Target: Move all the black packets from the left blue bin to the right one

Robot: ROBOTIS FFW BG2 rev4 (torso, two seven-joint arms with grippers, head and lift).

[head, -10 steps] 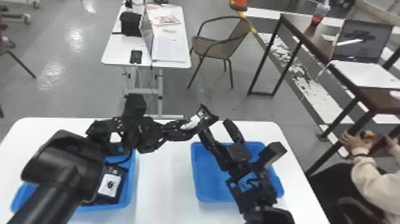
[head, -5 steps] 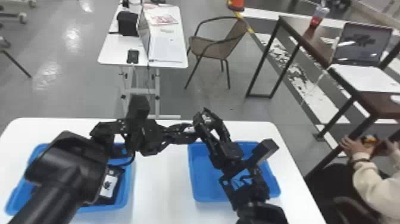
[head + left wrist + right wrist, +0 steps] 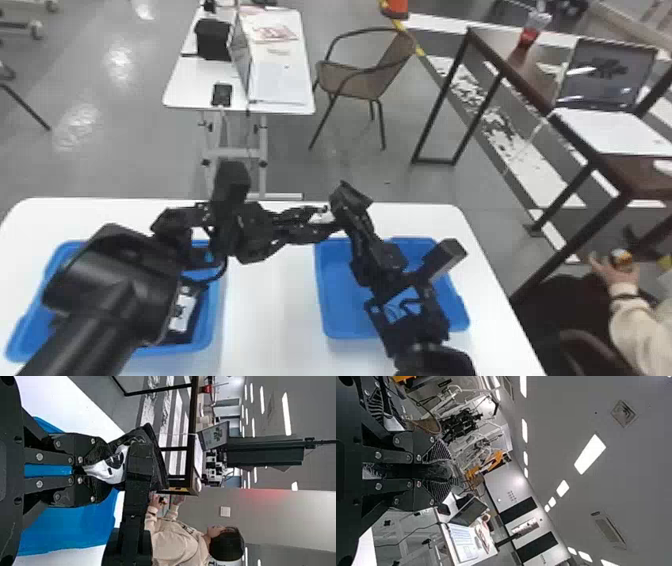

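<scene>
Passing the black packet (image 3: 107, 470) from one hand to the other looks like my step: it sits near the middle of the head view, above the table, between my two grippers. My left gripper (image 3: 104, 471) pinches one end, white patch showing, and my right gripper (image 3: 449, 471) has dark film between its ribbed pads too. Next, I judge, I should make sure of the right grip, ease the left fingers apart and back off, then lower the packet into the right bin (image 3: 340, 305), at lower right of centre. Letting go too soon could drop it.

At lower left, the left bin (image 3: 212, 320) holds another packet (image 3: 182, 312) with a white label, so more trips remain. My left arm covers part of that bin, and my right arm crosses over the other, so both need care. Beyond the white table (image 3: 270, 315), a chair (image 3: 362, 80) stands at upper centre, out of my way.
</scene>
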